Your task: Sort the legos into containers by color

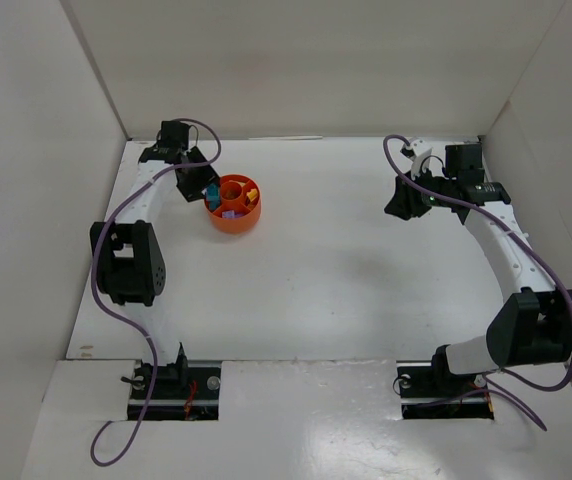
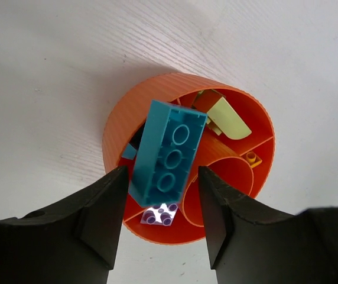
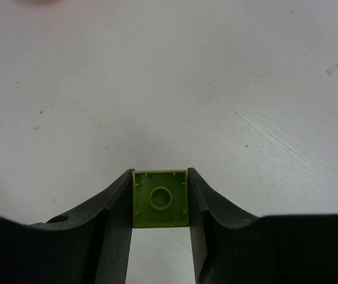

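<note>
The orange-red dish [image 1: 236,220] stands at the back left. In the left wrist view its ribbed wall [image 2: 127,118] holds a long cyan brick [image 2: 169,154] that leans tilted over the rim, underside up. A purple brick [image 2: 160,214] lies below it, a pale yellow piece [image 2: 228,118] in a far compartment and a small orange brick [image 2: 252,158] in another. My left gripper [image 2: 162,170] hangs over the dish, jaws open on either side of the cyan brick with a gap on both sides. My right gripper [image 3: 160,173] is shut on a lime green brick [image 3: 161,198], held above bare table at the back right [image 1: 403,200].
White walls close the table at the back and on both sides. The arm bases [image 1: 171,385] sit at the near edge. The left arm's elbow [image 1: 126,262] stands near the left wall. Purple cables trail along both arms.
</note>
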Tool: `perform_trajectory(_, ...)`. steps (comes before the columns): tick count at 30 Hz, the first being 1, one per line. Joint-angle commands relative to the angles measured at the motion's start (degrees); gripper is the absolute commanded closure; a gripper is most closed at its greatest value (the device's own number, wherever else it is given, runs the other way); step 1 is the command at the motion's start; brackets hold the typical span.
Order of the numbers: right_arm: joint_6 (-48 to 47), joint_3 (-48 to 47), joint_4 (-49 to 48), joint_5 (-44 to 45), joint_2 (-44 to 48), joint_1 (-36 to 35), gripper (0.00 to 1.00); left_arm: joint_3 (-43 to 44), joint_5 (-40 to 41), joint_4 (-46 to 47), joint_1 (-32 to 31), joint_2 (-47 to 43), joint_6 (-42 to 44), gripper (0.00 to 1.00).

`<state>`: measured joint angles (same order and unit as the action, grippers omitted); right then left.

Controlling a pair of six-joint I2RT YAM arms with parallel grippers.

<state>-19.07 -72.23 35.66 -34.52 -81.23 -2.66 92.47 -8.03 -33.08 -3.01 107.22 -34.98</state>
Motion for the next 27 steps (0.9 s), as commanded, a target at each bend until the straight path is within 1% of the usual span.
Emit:
perform_trajectory(1,0.53,0.07,-0.24,-0.63,0.02,0.37,1.00,-0.27,3.63,-1.54,-0.07,-5.35,0.53,0.53)
perform_trajectory(3,0.53,0.07,-0.24,-0.63,0.02,0.37,1.00,0.25,5.48,-2.16,-0.07,-6.14,0.53,0.51)
perform_trajectory(6,0.53,0.07,-0.24,-1.16,0.02,0.37,1.00,0.26,6.54,-2.69,-0.60,-7.46,1.22,0.44)
perform_trajectory(14,0.53,0.07,-0.77,-1.69,0.02,0.37,1.00,0.26,5.40,-2.08,-0.60,-7.99,2.29,0.44)
perform_trajectory(18,0.53,0.07,-0.77,-1.69,0.02,0.37,1.00,-0.35,4.69,-1.55,-0.60,-6.85,2.81,0.54)
perform_trajectory(20,0.53,0.07,-0.77,-1.69,0.02,0.37,1.00,-0.36,3.29,-1.03,-0.60,-6.23,2.81,0.55)
perform_trajectory(22,0.53,0.07,-0.77,-1.69,0.02,0.37,1.00,-0.97,2.59,-0.50,-0.60,-5.01,3.34,0.61)
perform_trajectory(25,0.53,0.07,-0.77,-1.69,-0.50,0.37,1.00,-0.97,2.06,0.30,-1.21,-4.48,3.34,0.63)
perform_trajectory(26,0.53,0.07,-0.77,-1.69,-0.51,0.37,1.00,-0.97,1.45,0.91,-1.91,-3.87,3.34,0.70)
perform_trajectory(27,0.53,0.07,-0.77,-1.69,-0.51,0.37,1.00,-0.97,1.44,0.91,-1.92,-3.16,3.34,0.72)
